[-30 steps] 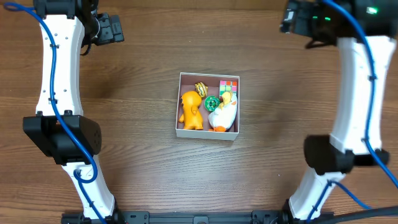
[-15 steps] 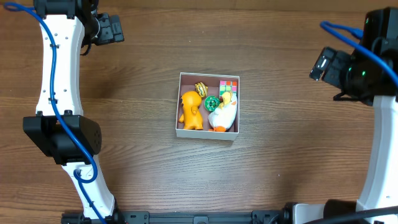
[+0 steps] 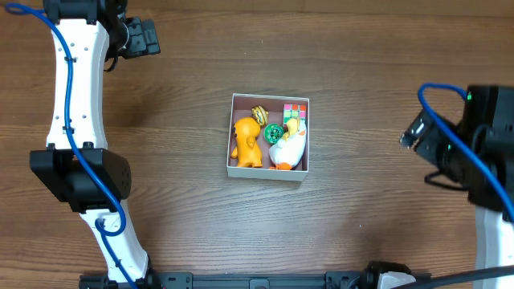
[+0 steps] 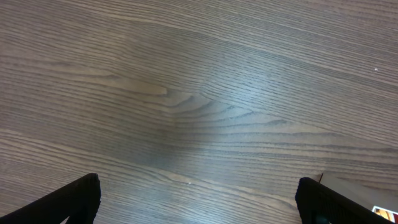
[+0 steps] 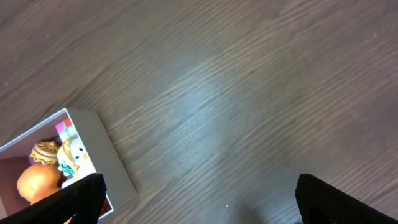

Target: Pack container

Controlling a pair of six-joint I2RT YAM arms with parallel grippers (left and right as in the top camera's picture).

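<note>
Right gripper (image 5: 202,200) spread wide, empty; left gripper (image 4: 198,199) likewise. Container (image 3: 259,172) at centre of table (image 3: 177,217), well apart from both, toys (image 3: 248,143) inside. Thin walls: judged light, flexible, crushable. Pinch one wall's rim gently, clear of the toys.

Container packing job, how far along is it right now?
Looks essentially done: the container holds an orange toy, a white duck, a green round toy and a coloured cube. Nothing is in hand; left gripper and right gripper are open over the table. No loose toys show outside it, so little seems left.
</note>
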